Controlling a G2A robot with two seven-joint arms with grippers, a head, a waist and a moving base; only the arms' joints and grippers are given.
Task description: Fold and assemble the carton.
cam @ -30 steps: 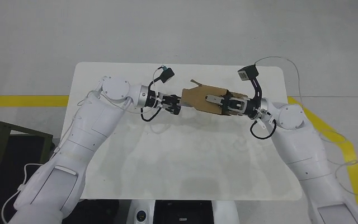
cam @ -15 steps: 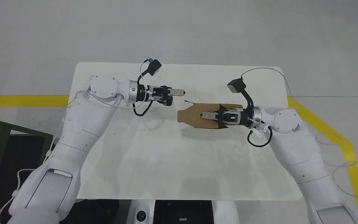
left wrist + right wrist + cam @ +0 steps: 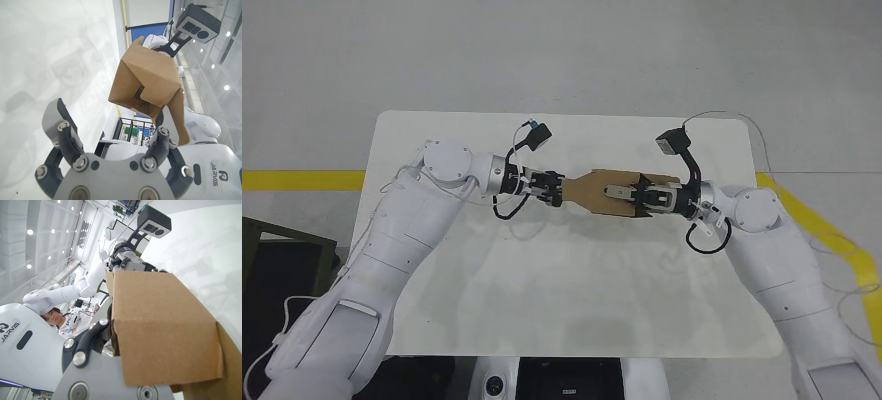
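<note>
The left gripper (image 3: 111, 109) stands with fingers apart at the carton's (image 3: 149, 75) end, one finger against a loose flap (image 3: 179, 117). It should press that flap squarely inward while the right gripper (image 3: 622, 192), clamped on the other end, braces the carton above the table (image 3: 572, 290).

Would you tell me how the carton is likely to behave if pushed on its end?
Probably light: the right gripper holds the carton off the table. Its thin loose flap would likely bend; the half-folded end may cave.
</note>
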